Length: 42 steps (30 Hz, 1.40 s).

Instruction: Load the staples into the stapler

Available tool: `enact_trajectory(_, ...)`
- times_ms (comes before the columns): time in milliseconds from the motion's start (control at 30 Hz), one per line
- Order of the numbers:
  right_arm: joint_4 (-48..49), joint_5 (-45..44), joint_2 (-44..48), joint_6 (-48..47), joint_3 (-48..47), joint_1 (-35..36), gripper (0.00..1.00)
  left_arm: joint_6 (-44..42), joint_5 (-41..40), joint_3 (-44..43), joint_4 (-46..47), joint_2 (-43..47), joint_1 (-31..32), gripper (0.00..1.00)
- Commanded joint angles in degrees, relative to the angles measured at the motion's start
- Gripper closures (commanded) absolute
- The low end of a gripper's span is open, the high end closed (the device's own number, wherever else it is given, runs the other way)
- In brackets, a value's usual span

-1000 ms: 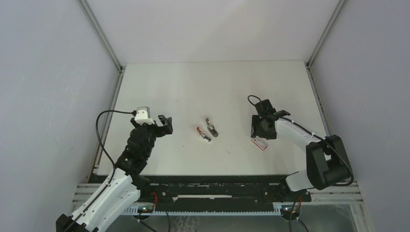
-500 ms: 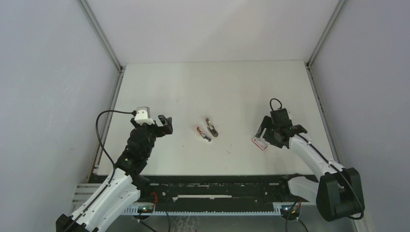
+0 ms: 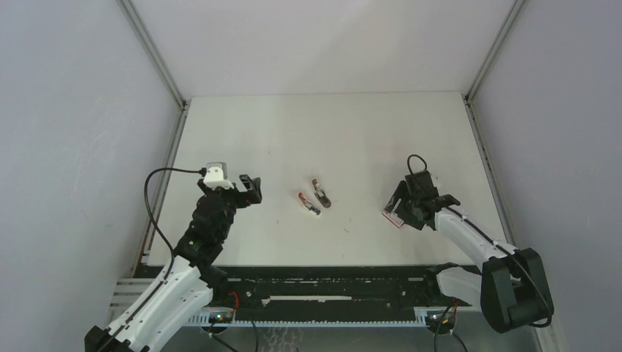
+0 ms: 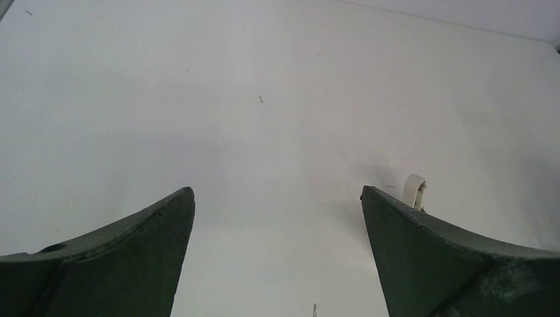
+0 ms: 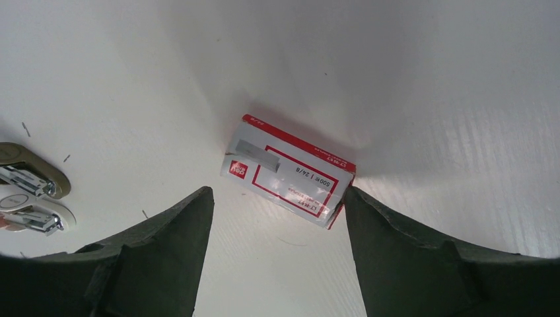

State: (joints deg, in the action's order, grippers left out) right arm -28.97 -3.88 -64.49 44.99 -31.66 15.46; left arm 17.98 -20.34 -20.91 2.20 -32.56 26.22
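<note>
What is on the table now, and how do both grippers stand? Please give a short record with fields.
left gripper: open, nothing between its jaws, over the table
right gripper: open, low over the box, one jaw on either side
box: white and red, lying flat
stapler: mid-table, between the arms, not held

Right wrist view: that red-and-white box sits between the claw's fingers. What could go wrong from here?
1. The box lies skewed between the fingers of the open right gripper. One finger is close to its corner, so closing may spin it or push it away instead of gripping it.
2. Lying flat on the table, it offers little height, so the fingertips might scrape the surface or slip over it.
</note>
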Motion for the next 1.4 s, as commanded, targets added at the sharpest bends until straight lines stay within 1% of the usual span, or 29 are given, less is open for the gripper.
enact_trajectory(0,5.87,0.27,-2.5,-2.01,-0.16,0.43,0.29,0.44,0.06,0.6,0.92,0.66,-0.2,0.0)
enact_trajectory(233,13.3,1.86,-7.34,-10.02,-0.72,2.44,0.3,0.26,-0.14,0.69,0.86,1.05,-0.2,0.0)
enact_trajectory(367,18.14,5.86,-10.04,-14.27,-1.12,3.38,0.31,-0.44,1.49,0.78,1.66,0.86,-0.21,0.0)
enact_trajectory(433,20.11,7.48,-11.4,-16.12,-1.59,4.44,0.31,-1.24,3.49,1.13,2.98,0.6,-0.2,0.0)
enact_trajectory(467,20.66,8.66,-12.04,-16.92,-1.95,5.05,0.32,-1.8,5.86,1.35,3.82,0.26,-0.18,0.01)
enact_trajectory(633,21.58,14.73,-14.19,-19.47,-3.67,9.17,0.35,-3.31,17.48,2.51,10.64,-3.21,0.72,0.09)
enact_trajectory(667,21.28,16.02,-14.32,-19.37,-3.99,9.84,0.35,-3.4,18.4,2.6,12.0,-4.3,1.13,0.1)
enact_trajectory(733,20.79,17.92,-13.66,-18.88,-4.28,10.91,0.36,-4.0,17.66,2.31,14.02,-6.58,5.49,0.1)
enact_trajectory(800,19.98,17.81,-11.73,-18.63,-4.31,11.25,0.35,-5.03,14.04,1.09,15.2,-9.72,10.59,0.11)
enact_trajectory(867,18.09,15.82,-8.08,-18.45,-4.52,10.38,0.33,-4.42,9.84,-0.85,16.24,-14.29,16.18,0.11)
enact_trajectory(967,14.89,14.65,-2.94,-17.59,-4.51,5.93,0.31,0.32,7.13,-4.67,18.58,-23.2,24.52,0.12)
enact_trajectory(1067,12.7,12.47,2.45,-17.45,-3.69,1.0,0.3,4.35,4.59,-10.96,18.94,-35.32,31.41,0.12)
enact_trajectory(1133,12.53,11.05,5.61,-17.3,-2.59,-1.44,0.29,6.16,4.5,-16.53,17.93,-42.73,34.43,0.12)
enact_trajectory(1200,12.06,10.19,7.57,-16.64,-1.92,-3.91,0.29,7.68,5.99,-22.59,15.8,-49.48,36.16,0.13)
enact_trajectory(1367,11.79,11.25,10.96,-16.49,0.37,-8.01,0.29,7.04,8.32,-36.17,9.72,-61.73,39.78,0.13)
